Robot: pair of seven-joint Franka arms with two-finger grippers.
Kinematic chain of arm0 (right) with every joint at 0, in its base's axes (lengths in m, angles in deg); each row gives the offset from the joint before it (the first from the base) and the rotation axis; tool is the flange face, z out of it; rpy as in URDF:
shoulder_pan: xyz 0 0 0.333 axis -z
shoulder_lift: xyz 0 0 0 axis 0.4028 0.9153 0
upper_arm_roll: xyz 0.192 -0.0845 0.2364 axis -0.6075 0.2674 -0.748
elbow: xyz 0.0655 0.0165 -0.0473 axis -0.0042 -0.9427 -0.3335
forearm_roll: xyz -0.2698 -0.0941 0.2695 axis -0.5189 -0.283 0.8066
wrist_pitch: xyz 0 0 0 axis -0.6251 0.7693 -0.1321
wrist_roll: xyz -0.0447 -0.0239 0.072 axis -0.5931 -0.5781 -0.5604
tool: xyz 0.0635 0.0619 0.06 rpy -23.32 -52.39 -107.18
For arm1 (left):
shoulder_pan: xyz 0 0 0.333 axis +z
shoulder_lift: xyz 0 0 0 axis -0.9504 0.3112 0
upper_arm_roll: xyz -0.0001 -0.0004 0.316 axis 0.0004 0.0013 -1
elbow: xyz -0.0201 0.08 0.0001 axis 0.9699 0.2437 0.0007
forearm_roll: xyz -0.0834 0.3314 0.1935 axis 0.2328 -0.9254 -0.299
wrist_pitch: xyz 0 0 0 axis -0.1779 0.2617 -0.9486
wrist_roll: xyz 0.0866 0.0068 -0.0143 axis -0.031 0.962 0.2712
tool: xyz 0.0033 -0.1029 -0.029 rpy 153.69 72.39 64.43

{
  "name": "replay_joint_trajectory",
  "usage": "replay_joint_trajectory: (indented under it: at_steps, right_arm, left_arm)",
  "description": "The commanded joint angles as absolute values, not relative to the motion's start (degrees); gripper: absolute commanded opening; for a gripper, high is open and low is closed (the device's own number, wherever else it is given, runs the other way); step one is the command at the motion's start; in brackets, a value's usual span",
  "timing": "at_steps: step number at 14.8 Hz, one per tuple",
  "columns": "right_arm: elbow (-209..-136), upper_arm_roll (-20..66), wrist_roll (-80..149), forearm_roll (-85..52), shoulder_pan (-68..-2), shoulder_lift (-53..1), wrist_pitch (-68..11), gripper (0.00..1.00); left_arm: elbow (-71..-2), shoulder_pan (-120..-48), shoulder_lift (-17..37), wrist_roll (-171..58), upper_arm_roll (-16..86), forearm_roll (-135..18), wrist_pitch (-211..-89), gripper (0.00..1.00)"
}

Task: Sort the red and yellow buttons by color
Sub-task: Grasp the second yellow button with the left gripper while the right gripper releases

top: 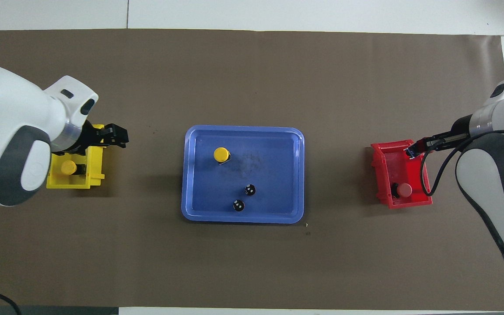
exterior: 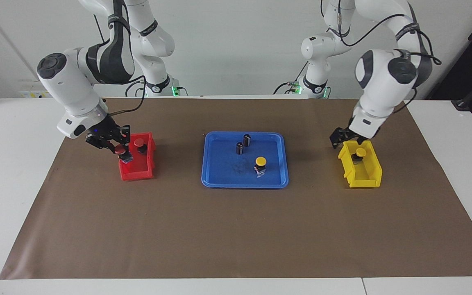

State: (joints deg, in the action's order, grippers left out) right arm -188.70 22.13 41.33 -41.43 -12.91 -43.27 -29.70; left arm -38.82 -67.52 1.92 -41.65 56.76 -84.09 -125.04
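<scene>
**Sorting scene, facing view.** Right fingers [exterior: 113, 144] closed on a red button [exterior: 123, 154], cap up and body slanting, over the open red bin [exterior: 135, 175]. Close beside those fingers, a second red button [exterior: 139, 142] resting in the same bin.

Midway between the two sets of fingers, a blue tray [exterior: 244, 185] on the bench [exterior: 14, 184], carrying one yellow button [exterior: 261, 161]: upright, long axis vertical, cap on top. Nearer the robots on the tray, two dark capless cylinders [exterior: 243, 143].

Left fingers [exterior: 337, 138] spread and empty, over the tray-side rim of the yellow bin [exterior: 365, 180]. Just beside and below them, a yellow button [exterior: 361, 153] inside that bin.

Judged next: release of the red button downward. After that, the tray's yellow button, lying toward the right arm's end from the free left fingers and probably best gripped from above.
</scene>
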Motion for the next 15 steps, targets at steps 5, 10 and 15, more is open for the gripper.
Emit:
replay_joint_trajectory:
  at_steps: [5, 10, 15]
  right_arm:
    - [-201.0, 21.6, 42.7, -38.0, -12.3, -46.9, -41.8, 0.27]
    - [-203.6, 21.5, 42.8, -37.2, -12.4, -46.4, -45.5, 0.27]
    - [-205.5, 21.6, 43.2, -37.0, -12.7, -45.2, -49.2, 0.27]
  left_arm:
    - [-36.8, -83.8, 12.7, 10.8, 55.6, -88.3, -140.0, 0.98]
    - [-36.8, -85.6, 16.3, 13.7, 55.8, -93.8, -141.9, 0.95]
    - [-34.6, -88.7, 19.7, 15.5, 55.7, -94.4, -141.4, 0.95]
